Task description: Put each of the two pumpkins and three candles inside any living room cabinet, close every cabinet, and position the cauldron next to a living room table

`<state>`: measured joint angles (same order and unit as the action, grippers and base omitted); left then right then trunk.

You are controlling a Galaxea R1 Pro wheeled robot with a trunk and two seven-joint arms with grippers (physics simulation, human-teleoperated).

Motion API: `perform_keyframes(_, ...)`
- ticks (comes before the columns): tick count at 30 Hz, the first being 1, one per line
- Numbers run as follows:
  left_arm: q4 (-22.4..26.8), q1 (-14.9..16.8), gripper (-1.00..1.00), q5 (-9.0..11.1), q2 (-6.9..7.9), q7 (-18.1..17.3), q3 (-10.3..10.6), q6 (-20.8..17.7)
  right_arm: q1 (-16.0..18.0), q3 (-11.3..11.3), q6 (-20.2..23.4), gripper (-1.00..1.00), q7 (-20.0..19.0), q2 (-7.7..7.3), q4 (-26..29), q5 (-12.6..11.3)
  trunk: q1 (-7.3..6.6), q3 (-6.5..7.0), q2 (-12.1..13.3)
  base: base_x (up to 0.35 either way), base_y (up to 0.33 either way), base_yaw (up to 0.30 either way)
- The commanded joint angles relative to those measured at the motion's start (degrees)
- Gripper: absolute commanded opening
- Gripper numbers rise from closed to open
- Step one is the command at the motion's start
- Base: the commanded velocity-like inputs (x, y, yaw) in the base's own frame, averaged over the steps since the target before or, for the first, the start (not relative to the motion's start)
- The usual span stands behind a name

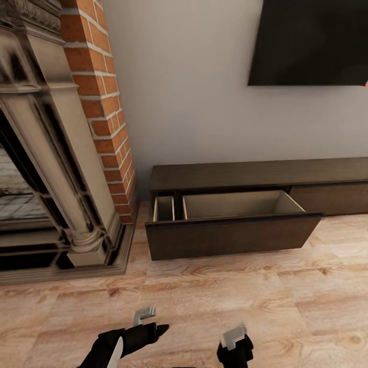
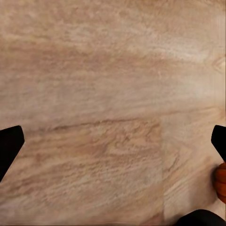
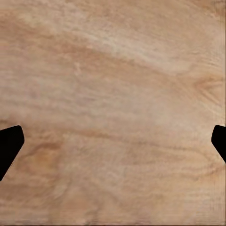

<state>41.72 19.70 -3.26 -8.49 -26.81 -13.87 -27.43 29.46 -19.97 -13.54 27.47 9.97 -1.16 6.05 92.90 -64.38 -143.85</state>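
Open drawer of the low cabinet, seen from the head camera, with both arms low over the plank floor.

At the left of the frame stands the grey-black fireplace [image 1: 46, 153] with its red-brick column [image 1: 99, 97]. Right of it, against the wall, the dark-brown cabinet [image 1: 255, 176] has one wide drawer [image 1: 230, 225] pulled out, its pale tan inside bare. A dark screen [image 1: 312, 41] hangs at upper right. At the bottom edge, the left gripper [image 2: 113, 141] and right gripper [image 3: 113, 141] each have fingers spread wide, holding nothing, over the wood floor [image 1: 204, 296]. An orange pumpkin [image 2: 221, 181] peeks in at the left wrist view's edge.
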Motion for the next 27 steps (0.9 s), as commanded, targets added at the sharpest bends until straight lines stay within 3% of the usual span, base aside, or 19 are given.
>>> perform_keyframes(1,-0.25,-0.05,1.00,-0.01,0.24,-0.38,-0.57,-0.06,-0.28,0.46,-0.40,1.00,-0.02,0.02,-0.17,0.26,-0.01,-0.05,-0.02,0.000,0.000,0.000)
perform_keyframes(11,-3.45,-0.18,1.00,3.11,3.49,-0.04,-0.88,2.98,-3.53,1.21,-2.31,1.00,-3.23,0.02,-0.24,-3.00,-0.27,2.17,0.11,0.000,0.000,0.000)
perform_keyframes(14,-4.41,-0.19,1.00,3.26,4.46,0.04,-0.86,3.95,-4.50,1.28,-2.35,1.00,-4.19,0.02,-0.24,-3.98,-0.35,2.83,0.15,0.000,0.000,0.000)
perform_keyframes(27,-7.13,-0.19,1.00,3.35,4.58,0.09,-0.87,8.11,-5.47,1.28,-2.37,1.00,-5.92,0.02,-0.23,-7.36,-0.68,5.71,0.33,0.000,0.000,0.000)
